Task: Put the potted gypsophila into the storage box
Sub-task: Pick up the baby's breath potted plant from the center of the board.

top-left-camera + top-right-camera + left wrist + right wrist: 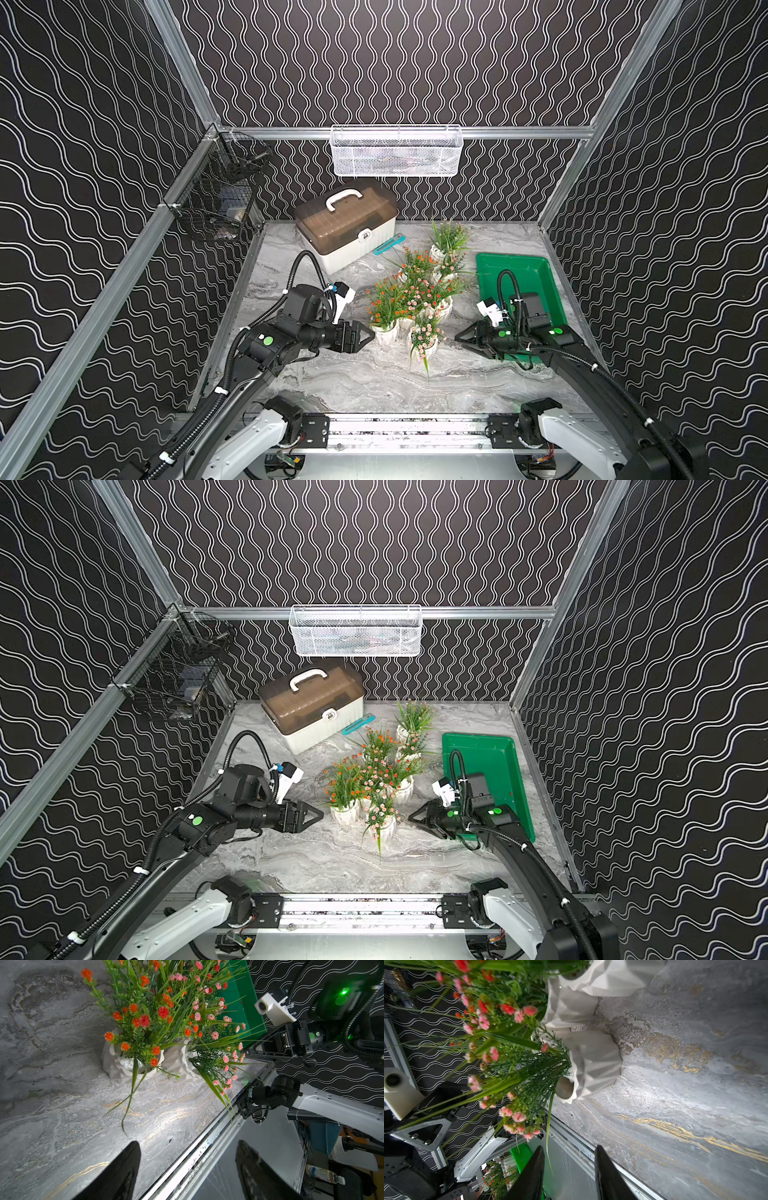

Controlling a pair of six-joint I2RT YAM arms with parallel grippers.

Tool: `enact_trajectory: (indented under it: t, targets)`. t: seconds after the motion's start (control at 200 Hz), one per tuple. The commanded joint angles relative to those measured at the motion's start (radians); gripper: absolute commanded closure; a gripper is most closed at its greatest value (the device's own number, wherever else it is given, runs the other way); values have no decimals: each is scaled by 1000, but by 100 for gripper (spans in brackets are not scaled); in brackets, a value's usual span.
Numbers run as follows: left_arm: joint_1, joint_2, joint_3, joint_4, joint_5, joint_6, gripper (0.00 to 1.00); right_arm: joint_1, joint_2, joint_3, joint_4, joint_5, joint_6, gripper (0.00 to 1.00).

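Note:
Several potted gypsophila stand bunched mid-table in both top views, white ribbed pots with orange or pink flowers. The nearest are an orange-flowered pot (384, 332) (116, 1064) and a pink-flowered pot (424, 348) (593, 1064). My left gripper (365, 336) (188, 1142) is open and empty, just left of the orange pot and apart from it. My right gripper (460, 337) (569, 1148) hangs right of the pink pot, open with a narrower gap and holding nothing; one grass blade dangles by it. The green storage box (536, 270) (490, 754) lies at the right, partly under my right arm, its visible floor bare.
A white case with a brown lid (347, 226) stands at the back left, a teal tool (388, 244) beside it. A white mesh basket (395, 151) hangs on the back rail and a black wire basket (216, 195) on the left wall. The metal front rail (407, 428) borders the table.

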Motion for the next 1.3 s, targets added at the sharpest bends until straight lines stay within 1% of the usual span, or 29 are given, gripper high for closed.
enact_trajectory:
  t: [0.0,0.105,0.175,0.26,0.435,0.495,0.52,0.711,0.756,0.791,0.871,0.981,1.296]
  targets:
    - [0,8,-12,16,16,16,25,36,39,9,47,26,13,59]
    - [2,26,-7,16,15,19,25,79,87,1,106,43,32,60]
    - [2,33,-15,20,3,9,27,112,132,10,117,70,33,60]
    - [1,38,-9,4,-47,9,32,145,181,11,154,93,50,60]
    - [2,7,-15,-2,-156,-15,32,191,226,28,186,159,86,60]
    - [1,0,-16,0,-154,-13,32,192,234,29,200,165,98,60]
    - [2,-1,-17,2,-152,-15,32,221,239,30,208,166,102,60]
    - [2,21,-24,12,-119,-6,31,263,275,49,221,226,123,62]
    - [3,30,-23,14,-109,-4,30,269,281,50,225,240,127,64]
    - [2,34,-26,16,-100,-2,31,272,285,52,232,245,130,67]
    - [2,34,-30,24,-88,-5,31,277,295,56,226,273,132,68]
    - [2,19,-35,22,-101,-8,30,288,306,66,209,312,126,69]
    - [3,-2,-37,21,-120,-15,30,305,335,98,179,363,111,73]
